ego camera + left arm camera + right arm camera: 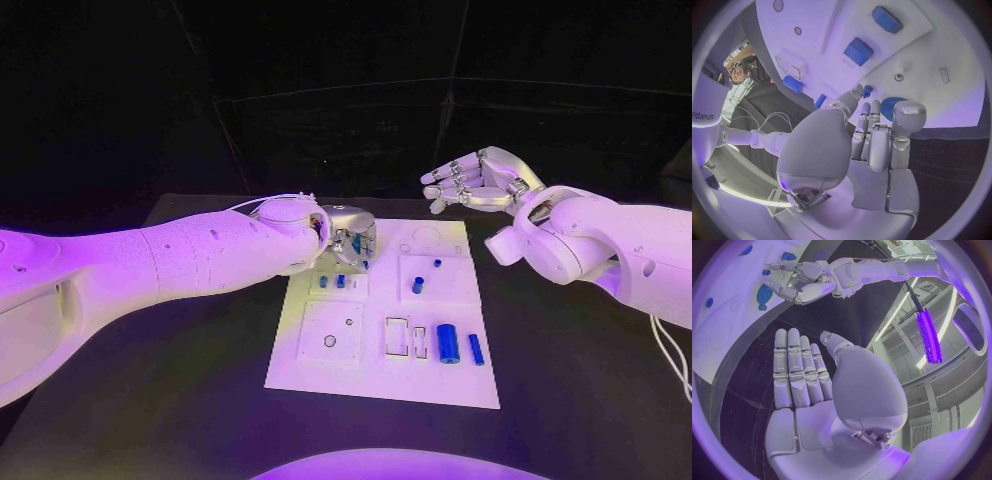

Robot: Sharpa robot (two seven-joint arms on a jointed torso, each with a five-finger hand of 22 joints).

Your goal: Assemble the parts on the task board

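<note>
The white task board (378,375) lies in the middle of the table. My left hand (340,240) is over its far left corner. On the board beyond its fingertips lies a blue ribbed round part (889,107), which also shows as a disc (765,294) under that left hand (799,276). A small blue peg (867,90) stands by one fingertip. My right hand (476,180) is raised beyond the board's far right corner, fingers (798,367) straight and holding nothing. On the board lie a blue cylinder (449,343), a thin blue pin (476,349) and a blue piece (418,285).
Two small blue pieces (332,281) sit on the board's left side, near my left hand. Two blue blocks (858,51) and a blue cylinder (792,83) appear in the left wrist view. Black table (173,400) surrounds the board.
</note>
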